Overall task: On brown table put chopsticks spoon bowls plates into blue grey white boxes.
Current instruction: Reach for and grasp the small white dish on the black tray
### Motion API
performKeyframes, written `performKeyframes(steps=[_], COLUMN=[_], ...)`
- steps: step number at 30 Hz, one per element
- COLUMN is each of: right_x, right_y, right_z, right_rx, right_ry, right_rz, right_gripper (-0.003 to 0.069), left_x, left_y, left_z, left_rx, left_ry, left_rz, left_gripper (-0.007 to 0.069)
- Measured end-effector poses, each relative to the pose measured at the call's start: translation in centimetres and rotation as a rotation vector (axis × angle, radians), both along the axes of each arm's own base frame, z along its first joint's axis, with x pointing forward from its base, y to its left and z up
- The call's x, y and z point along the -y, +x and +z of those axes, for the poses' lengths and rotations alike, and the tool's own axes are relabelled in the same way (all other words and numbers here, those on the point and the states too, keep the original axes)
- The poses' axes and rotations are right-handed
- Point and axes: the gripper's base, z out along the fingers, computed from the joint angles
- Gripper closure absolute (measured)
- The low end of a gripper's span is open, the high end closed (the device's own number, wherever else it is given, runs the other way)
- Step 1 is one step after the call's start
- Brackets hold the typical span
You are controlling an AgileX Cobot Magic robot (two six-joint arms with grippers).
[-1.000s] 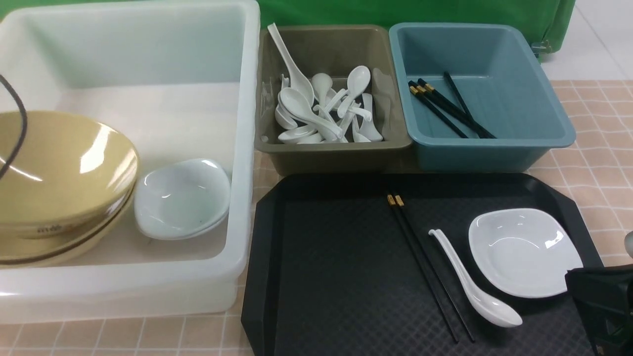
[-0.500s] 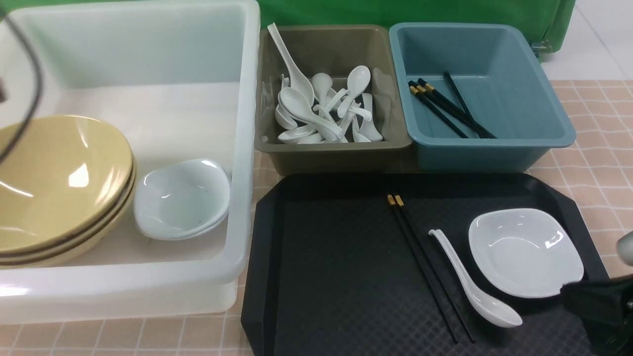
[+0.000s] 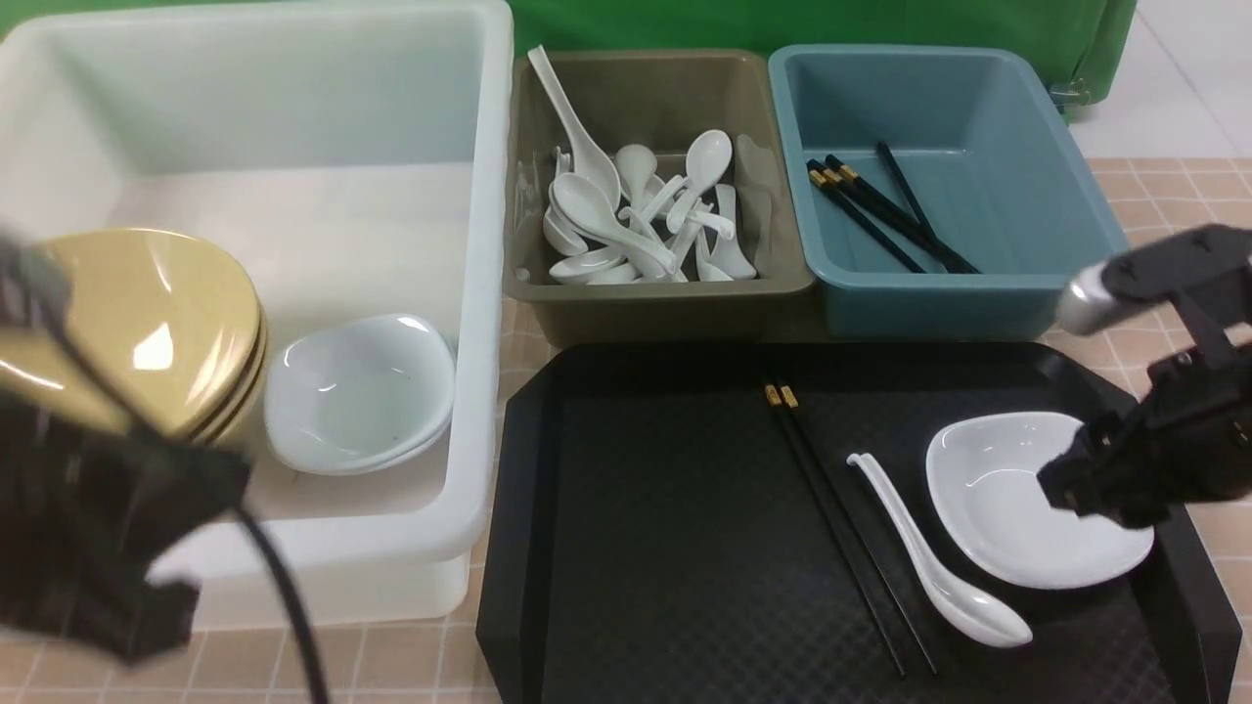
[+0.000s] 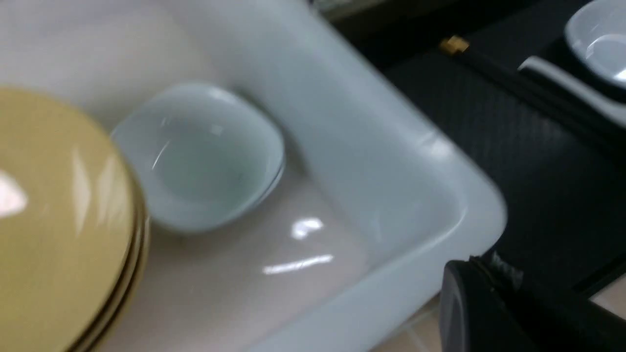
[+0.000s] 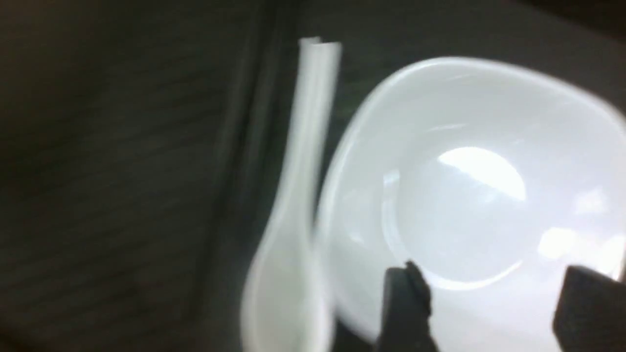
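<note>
1. Brown tiled surface carries three bins along the far side and a black tray on the near side.
2. White tub on the left holds stacked yellow bowls with white plates just beside them, on their right.
3. Grey bin in the middle holds a pile of white spoons.
4. Blue bin on the right holds black chopsticks with gold ends.
5. On the tray, from left to right: a chopstick pair, one spoon, one white plate. The spoon lies just beside the plate and near the chopsticks.
6. Right fingers stand apart, open, over the near right part of the tray plate. In the front view their dark tip overlaps the plate. Cannot tell whether they touch it.
7. Left arm is a blurred black mass at the near left corner of the tub, in front of the bowls.
8. Left fingers are closed, with nothing seen between them. In the front view they show at the tub's near side, in front of the bowls.
9. Both wrist views are motion-blurred, so fine detail is unclear.
</note>
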Motion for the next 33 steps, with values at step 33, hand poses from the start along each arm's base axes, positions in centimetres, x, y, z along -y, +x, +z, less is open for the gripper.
performKeyframes(steps=[33], right_x=[1.7], right_y=[6.0], right_z=[-6.2], right_rx=[-0.114], right_ry=[0.062], right_rz=[-0.236], right_gripper=[0.0197], left_x=[-2.5], left_y=[-4.7], left_z=[-5.2], left_rx=[0.391], left_ry=[-0.054], left_rz=[0.233], left_gripper=[0.0622])
